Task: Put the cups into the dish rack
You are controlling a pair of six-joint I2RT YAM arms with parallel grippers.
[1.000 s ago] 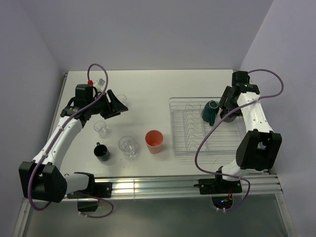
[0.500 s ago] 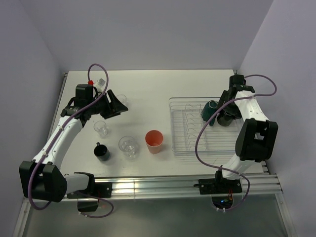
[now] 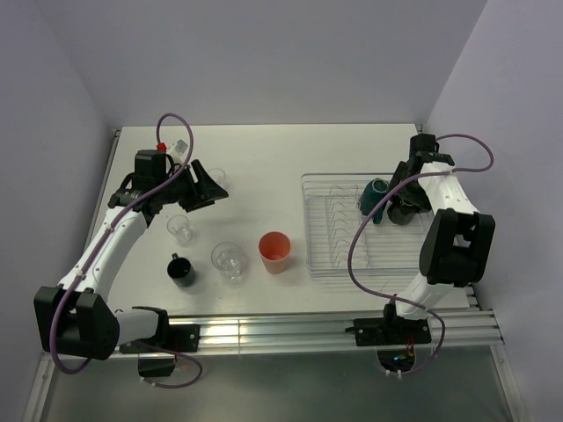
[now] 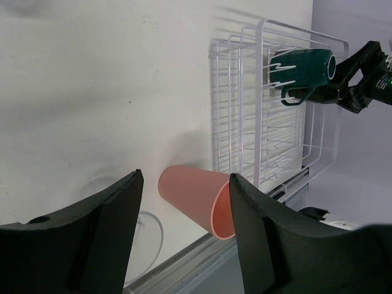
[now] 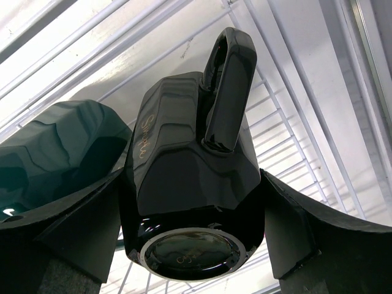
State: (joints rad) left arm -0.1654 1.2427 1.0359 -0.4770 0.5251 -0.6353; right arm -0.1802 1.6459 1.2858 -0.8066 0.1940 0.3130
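five cups on the near bench: black mug, glass tumblers, salmon cup. we judge them light, rigid, slick, the glass breakable; pinch a rim wall. farther, right tool clamps glossy dark mug at dish rack, beside green mug. left tool gapes, holding nothing.

Left gripper hovering well left of dish rack, jaws gaping; right gripper clamping black mug over rack's far-right part.
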